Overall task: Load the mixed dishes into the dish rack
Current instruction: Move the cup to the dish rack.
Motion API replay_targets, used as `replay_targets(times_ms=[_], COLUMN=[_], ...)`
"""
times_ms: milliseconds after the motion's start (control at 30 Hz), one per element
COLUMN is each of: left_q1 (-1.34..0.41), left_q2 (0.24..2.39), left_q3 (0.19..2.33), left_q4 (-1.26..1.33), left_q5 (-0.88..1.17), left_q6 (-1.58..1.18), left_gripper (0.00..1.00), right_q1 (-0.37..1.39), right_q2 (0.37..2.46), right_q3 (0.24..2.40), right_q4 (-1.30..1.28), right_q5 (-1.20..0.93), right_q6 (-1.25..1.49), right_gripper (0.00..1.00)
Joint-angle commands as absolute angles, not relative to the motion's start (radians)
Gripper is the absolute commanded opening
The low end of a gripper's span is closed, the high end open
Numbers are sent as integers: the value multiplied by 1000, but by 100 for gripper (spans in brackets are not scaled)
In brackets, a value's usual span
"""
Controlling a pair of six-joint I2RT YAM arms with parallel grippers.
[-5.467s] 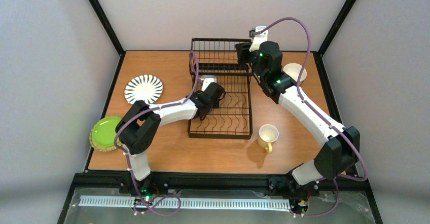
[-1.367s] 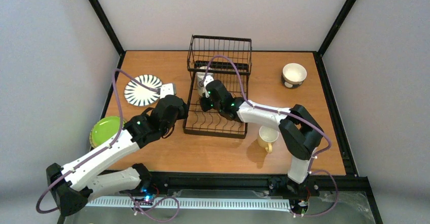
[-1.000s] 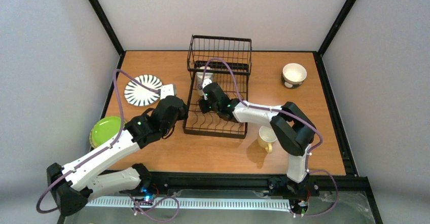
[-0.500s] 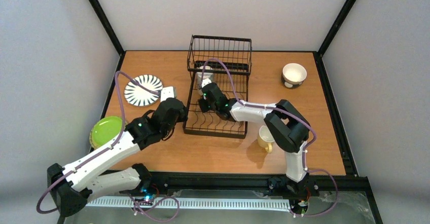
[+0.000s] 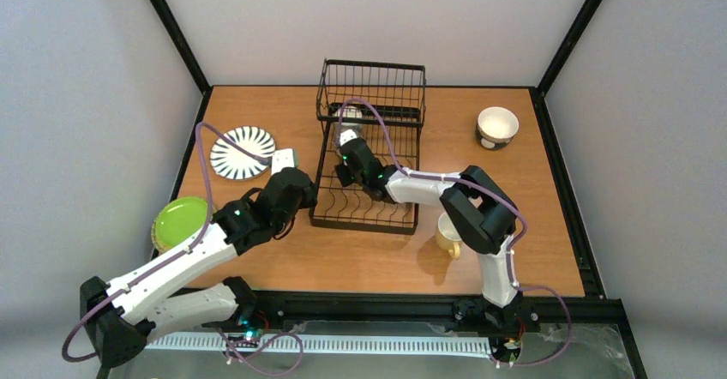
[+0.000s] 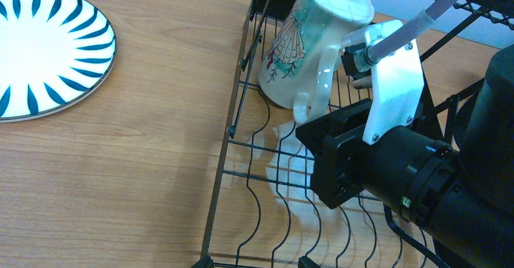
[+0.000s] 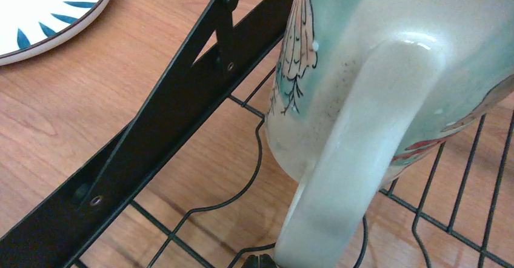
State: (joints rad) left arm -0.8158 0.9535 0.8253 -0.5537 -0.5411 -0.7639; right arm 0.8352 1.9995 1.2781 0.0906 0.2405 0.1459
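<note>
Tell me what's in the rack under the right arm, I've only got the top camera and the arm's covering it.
Observer: A teal-and-white mug, upside down and tilted inside the dish rack, by its left rail.
Operator: Which way does it face?
Observer: Its handle points toward the right gripper; the right wrist view shows it running down to the frame's bottom edge.
Operator: Is it gripped?
Observer: Jaws are shut, but the fingertips only just show at the bottom edge of the right wrist view, so I can't tell whether they pinch the handle.
</note>
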Motion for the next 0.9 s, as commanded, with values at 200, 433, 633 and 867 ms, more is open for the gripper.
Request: replay_targets(times_ms=[200,433,633,867], left_q1=[-824,-824,-824,-824], left_q2=[948,959,960,972], left_q3=[817,816,814,818], left_q4=[-531,-527,-522,-518], left_q5=[-541,-540,-537,-529], left_q6=[-781,-781,-781,-776], left_gripper=[79,79,79,79], right_q1=[808,797,792,804], right_q2=[2056,2088,2093,2039], right_q3=[1344,1363,1367,1340], right_q4=[149,155,153,109], right_q5=[286,274,257,216], right_q6=[85,76,65,59], right_gripper=[2,2,2,2])
